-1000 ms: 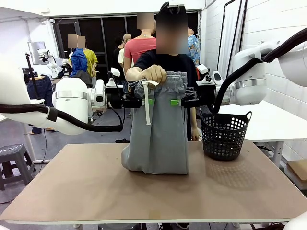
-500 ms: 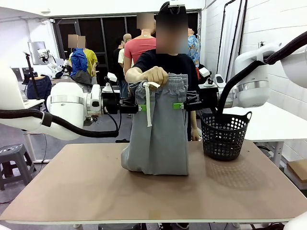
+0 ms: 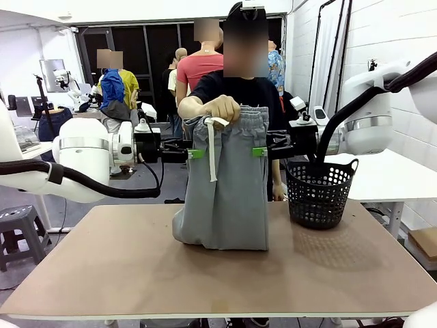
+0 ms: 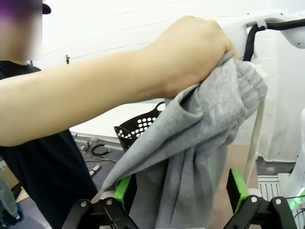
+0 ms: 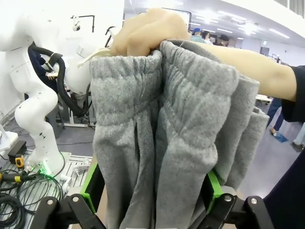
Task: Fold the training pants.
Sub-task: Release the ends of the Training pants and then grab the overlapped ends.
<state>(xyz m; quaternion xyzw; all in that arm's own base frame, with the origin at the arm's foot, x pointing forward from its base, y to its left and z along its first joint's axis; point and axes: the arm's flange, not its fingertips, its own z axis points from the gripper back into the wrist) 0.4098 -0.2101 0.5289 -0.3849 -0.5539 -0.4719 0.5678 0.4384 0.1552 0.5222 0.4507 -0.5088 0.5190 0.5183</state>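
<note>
Across the table [image 3: 123,266], front view: a person's hand [image 3: 220,107] is gripping the training pants [image 3: 229,198] by the gathered waistband and holding them up. The light grey fabric is hanging in a narrow column, its lower end resting bunched on the tan tabletop. A white drawstring [image 3: 210,147] is dangling down the front. The left gripper [image 3: 195,154] and the right gripper [image 3: 259,152] are hovering level at the pants' two edges, below the waistband. A black basket [image 3: 321,195] is standing on the table just beside the pants, on the robot's right. People and other tables are showing behind, in a workshop room.

Left wrist view: the jaws are standing apart, green pads [image 4: 237,188] flanking the hanging fabric. Whether a pad is touching cloth is hard to tell.

Right wrist view: the jaws are likewise spread, folds of the pants hanging between them. The lower fabric is being cut off by the frame's bottom edge.
</note>
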